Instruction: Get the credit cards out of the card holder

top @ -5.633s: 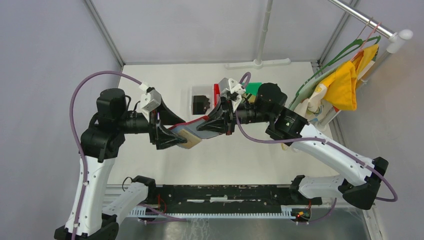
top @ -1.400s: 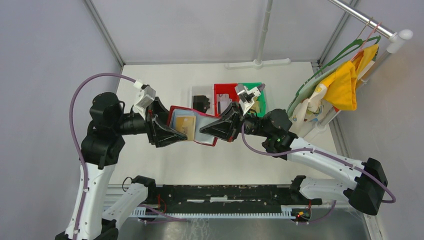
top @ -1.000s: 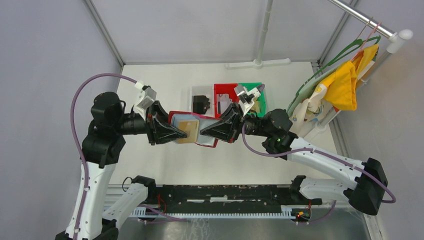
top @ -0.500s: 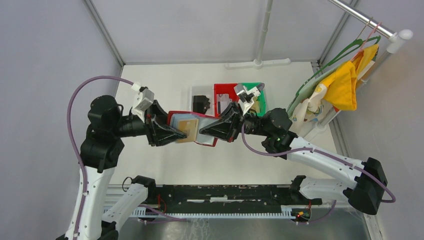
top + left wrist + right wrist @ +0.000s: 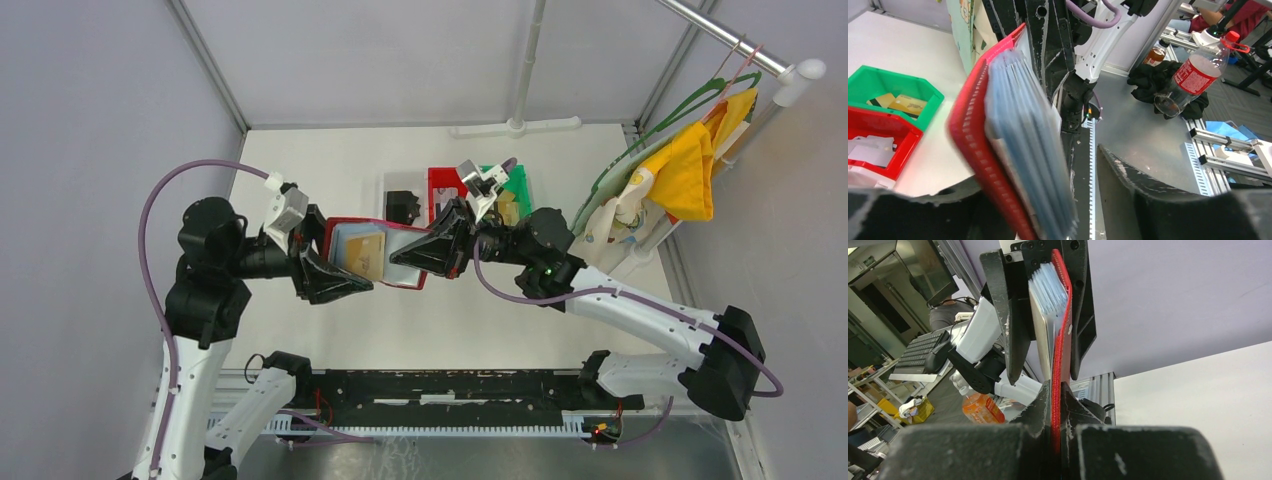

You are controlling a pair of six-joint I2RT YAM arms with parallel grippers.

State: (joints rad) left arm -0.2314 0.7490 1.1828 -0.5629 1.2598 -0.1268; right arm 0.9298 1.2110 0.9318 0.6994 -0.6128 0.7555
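Card holder (image 5: 392, 238) hangs open above the desk (image 5: 320, 165), stretched between the two arms. From above, its long axis runs from the left end effector (image 5: 345, 278) across to the right end effector (image 5: 408, 258). Its inside faces upward at a slight tilt, with a red rim showing around pale blue sleeves (image 5: 345, 240).

The right end effector is clamped on the flap nearest it. In its own wrist view the red cover rises edge-on from between the two closed fingers and points straight away, toward the other arm.

The left end effector has its jaws parted and straddles the opposite edge. In the left wrist view the blurred stack of sleeves stands between the fingers, with a clear gap to the finger (image 5: 1148, 195) on the right of the picture. Whether the other finger touches the red cover cannot be told.

A tan card (image 5: 366, 255) lies on the sleeve side of the holder, right at the left end effector's fingertips. Its long axis appears to lie crosswise to the holder's. From the right wrist it stands upright against the sleeves, on the side away from the red cover.

On the desk beyond the right end effector, a red bin (image 5: 898, 152) and a green bin (image 5: 870, 80) sit side by side. The green one holds loose cards (image 5: 903, 105) in tan, and the red one holds pale pieces.
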